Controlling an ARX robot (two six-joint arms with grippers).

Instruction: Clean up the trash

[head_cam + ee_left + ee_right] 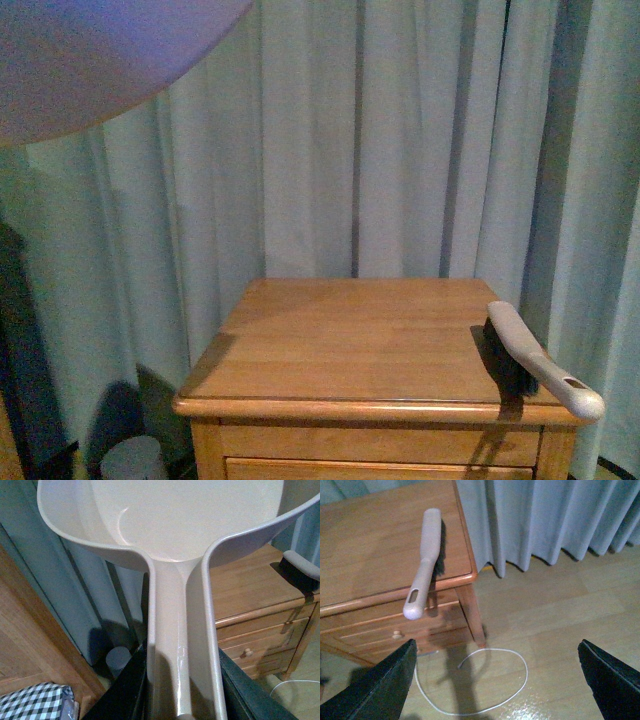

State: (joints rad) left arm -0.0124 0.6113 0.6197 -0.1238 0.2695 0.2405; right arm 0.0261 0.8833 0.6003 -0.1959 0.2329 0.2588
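My left gripper (182, 680) is shut on the handle of the beige dustpan (190, 520), whose wide pan fills the far part of the left wrist view and looks bare inside. In the front view the dustpan (90, 50) is a blurred shape at the top left. The trash is out of view in every frame. A grey hand brush (530, 355) lies on the right edge of the wooden nightstand (350, 340), handle poking past the front edge. My right gripper (495, 680) hangs open over the floor beside the nightstand, below the brush (425, 560).
Pale blue curtains (400, 130) hang behind the nightstand. A small grey bin (133, 458) stands on the floor to its left. A white cord (526, 672) loops on the wooden floor by the nightstand's leg. A checked pillow (35, 700) lies beside wooden furniture (25, 630).
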